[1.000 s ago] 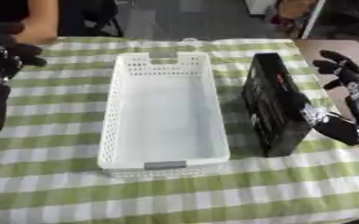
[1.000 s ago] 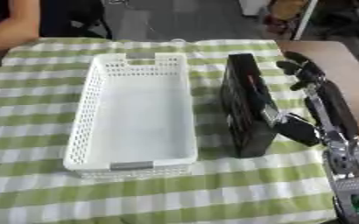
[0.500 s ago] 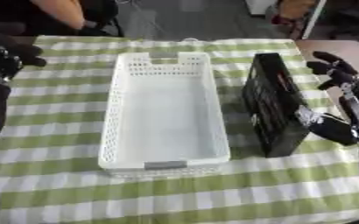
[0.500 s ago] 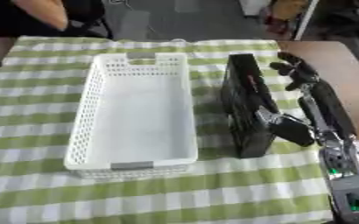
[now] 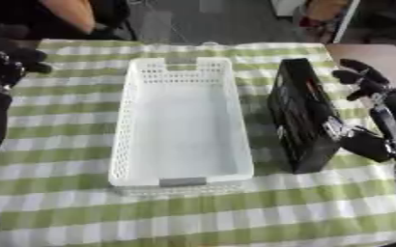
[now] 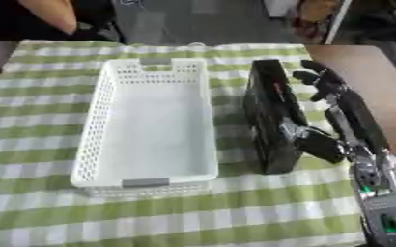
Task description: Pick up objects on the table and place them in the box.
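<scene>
A black box-shaped object [image 5: 301, 113] stands on its long edge on the checked cloth, just right of the white perforated basket [image 5: 135, 140], which holds nothing. My right hand [image 6: 346, 113] lies along the object's right side, open. Its fingers [image 6: 318, 77] are spread beside the far end, and its thumb [image 6: 318, 144] hovers above the near end. My left hand [image 5: 5, 61] hangs at the left edge, far from both, with relaxed fingers and nothing in it.
The green and white checked cloth [image 5: 193, 212] covers the table. A bare brown tabletop [image 6: 370, 72] shows at the right, under my right arm. A person's arm [image 5: 66, 14] shows beyond the far edge.
My right hand has drifted slightly left and nearer, closing in on the black object's side. The object, the basket and my left hand have stayed put.
</scene>
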Controlling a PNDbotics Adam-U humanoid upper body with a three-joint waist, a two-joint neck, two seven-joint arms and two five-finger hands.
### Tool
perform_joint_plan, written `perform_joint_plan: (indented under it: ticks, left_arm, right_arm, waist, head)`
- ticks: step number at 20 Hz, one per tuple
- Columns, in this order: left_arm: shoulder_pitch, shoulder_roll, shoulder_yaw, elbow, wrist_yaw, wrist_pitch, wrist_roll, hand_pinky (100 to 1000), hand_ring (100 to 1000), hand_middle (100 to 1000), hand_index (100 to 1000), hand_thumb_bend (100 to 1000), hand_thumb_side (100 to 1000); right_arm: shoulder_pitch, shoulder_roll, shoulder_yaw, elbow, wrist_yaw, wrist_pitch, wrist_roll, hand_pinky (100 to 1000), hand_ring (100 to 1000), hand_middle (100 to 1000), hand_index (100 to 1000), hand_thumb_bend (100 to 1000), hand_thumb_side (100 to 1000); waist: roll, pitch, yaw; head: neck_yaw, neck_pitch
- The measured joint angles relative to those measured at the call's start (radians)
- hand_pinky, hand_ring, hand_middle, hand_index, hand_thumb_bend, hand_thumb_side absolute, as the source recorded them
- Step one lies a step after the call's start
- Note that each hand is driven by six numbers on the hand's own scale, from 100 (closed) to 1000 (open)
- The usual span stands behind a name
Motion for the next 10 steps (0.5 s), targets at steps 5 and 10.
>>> perform_joint_plan:
  ticks: [5,10]
  left_arm:
    - [0.0,0.0,0.0,0.0,0.0,0.0,0.0,659,662,798,734,510,812]
    - [0.0,0.0,0.0,0.0,0.0,0.0,0.0,659,662,798,734,510,812]
  right_arm:
    - [0.0,0.0,0.001,0.007,0.001,-0.005,0.005,635,814,947,893,398,682]
    - [0.001,0.001,0.006,0.012,0.003,-0.01,0.01,636,816,948,893,395,682]
  waist:
    - [0.0,0.0,0.0]
    - [0.0,0.0,0.0]
  head:
    - [0.0,0.0]
    - [0.0,0.0]
